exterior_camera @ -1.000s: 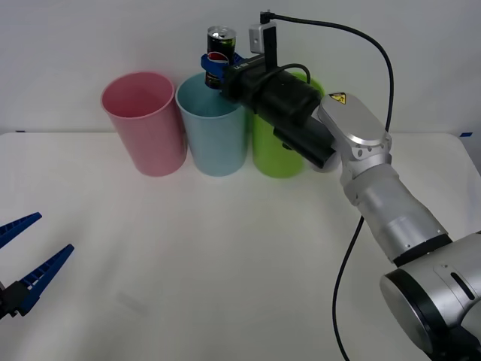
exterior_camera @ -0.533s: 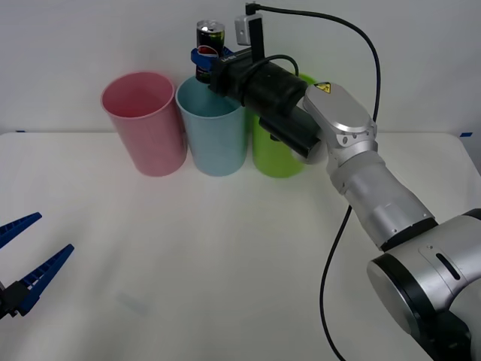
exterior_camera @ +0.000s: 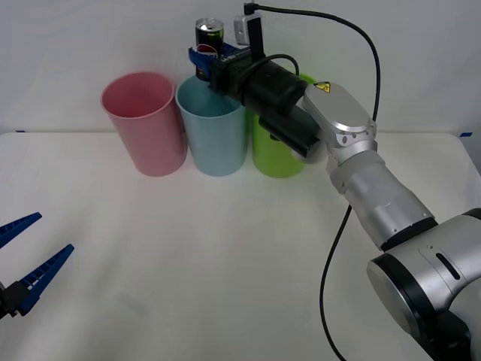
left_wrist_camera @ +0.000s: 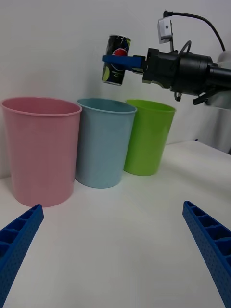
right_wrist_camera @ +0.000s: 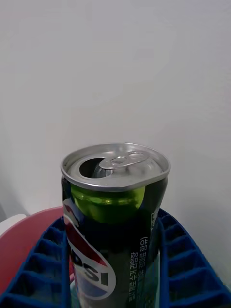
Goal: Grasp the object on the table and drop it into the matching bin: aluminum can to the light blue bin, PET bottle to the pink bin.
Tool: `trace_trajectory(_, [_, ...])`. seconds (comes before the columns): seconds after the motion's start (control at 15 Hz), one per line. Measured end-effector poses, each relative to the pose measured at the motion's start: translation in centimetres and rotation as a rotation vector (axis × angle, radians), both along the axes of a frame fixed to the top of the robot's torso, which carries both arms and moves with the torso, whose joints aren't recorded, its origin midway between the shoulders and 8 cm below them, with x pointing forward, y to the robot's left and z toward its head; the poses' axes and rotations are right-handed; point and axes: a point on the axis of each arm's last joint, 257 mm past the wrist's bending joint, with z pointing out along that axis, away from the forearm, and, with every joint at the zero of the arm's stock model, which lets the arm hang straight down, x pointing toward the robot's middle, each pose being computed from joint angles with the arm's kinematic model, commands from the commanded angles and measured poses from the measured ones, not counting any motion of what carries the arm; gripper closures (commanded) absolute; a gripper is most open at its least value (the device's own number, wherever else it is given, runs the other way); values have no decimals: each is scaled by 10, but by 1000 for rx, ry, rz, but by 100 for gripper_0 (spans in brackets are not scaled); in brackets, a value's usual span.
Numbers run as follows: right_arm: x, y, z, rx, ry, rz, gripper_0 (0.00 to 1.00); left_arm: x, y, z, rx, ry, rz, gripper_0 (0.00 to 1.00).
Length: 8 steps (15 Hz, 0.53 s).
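**Can poised above its bin**

At the front view's lower left, the left end effector (exterior_camera: 26, 269) idles, spread open. Farther back, the right end effector (exterior_camera: 206, 56) clamps the aluminum can (exterior_camera: 210, 36) above the light blue bin (exterior_camera: 213, 135), presumably placed for release.

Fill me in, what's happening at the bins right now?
The right gripper holds the aluminum can upright between its blue fingers, in the air above the light blue bin. The can has not been let go. The pink bin stands on one side of the light blue bin and a lime green bin on the other. The left gripper waits open, low over the table.
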Motion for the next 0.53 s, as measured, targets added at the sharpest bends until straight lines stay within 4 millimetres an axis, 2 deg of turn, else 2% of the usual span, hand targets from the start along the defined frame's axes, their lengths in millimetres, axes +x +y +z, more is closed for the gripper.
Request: trace_trajectory(0.53, [-2,-6,-4,-35,-19,20,0,0,0,0,0,0,0,0])
